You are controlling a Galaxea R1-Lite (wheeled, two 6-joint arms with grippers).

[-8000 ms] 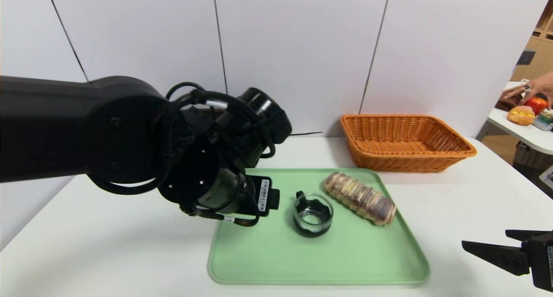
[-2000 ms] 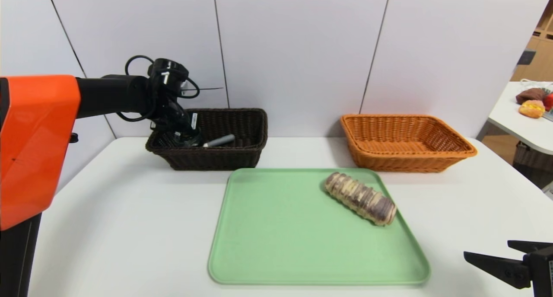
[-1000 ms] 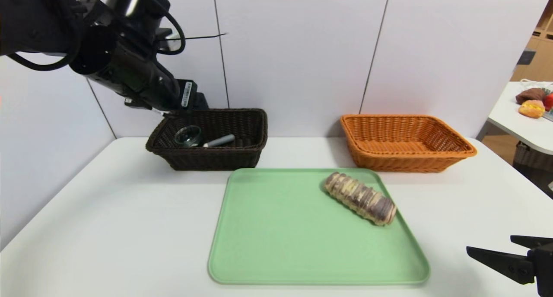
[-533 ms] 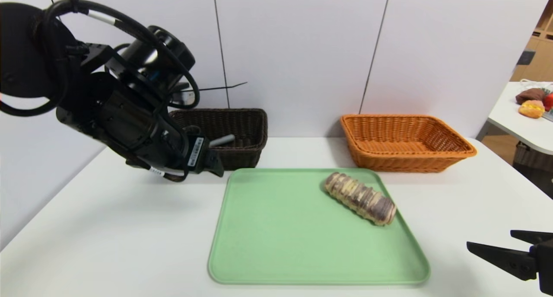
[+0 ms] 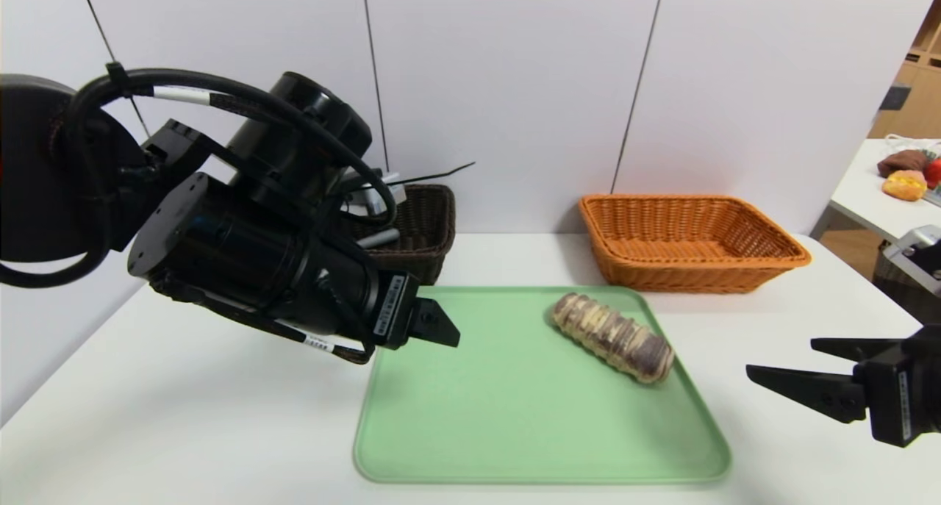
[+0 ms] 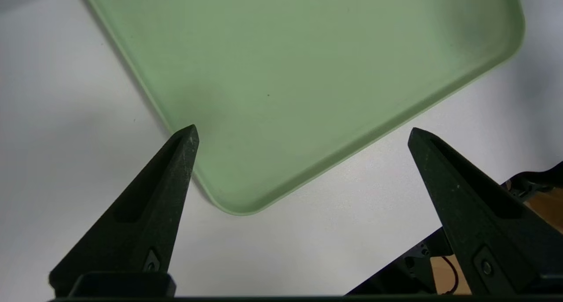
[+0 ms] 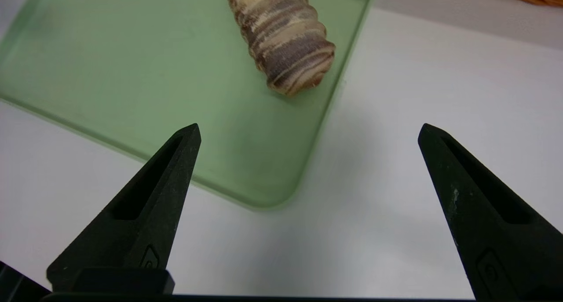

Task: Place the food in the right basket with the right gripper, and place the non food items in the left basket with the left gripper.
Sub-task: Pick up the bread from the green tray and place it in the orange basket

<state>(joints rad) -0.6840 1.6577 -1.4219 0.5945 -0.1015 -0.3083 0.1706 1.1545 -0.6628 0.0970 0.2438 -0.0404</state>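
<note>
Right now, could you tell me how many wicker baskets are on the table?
2. The dark brown basket stands at the back left, mostly hidden behind the left arm; the orange basket stands at the back right, beyond the green tray. Nothing suggests another, though the arm blocks some table.

I see a white table [image 5: 184, 417] carrying a green tray [image 5: 514, 431] at its middle. Behind the tray, the dark brown basket [image 5: 430, 226] sits at the left and the orange basket [image 5: 691, 244] at the right, well apart.
</note>
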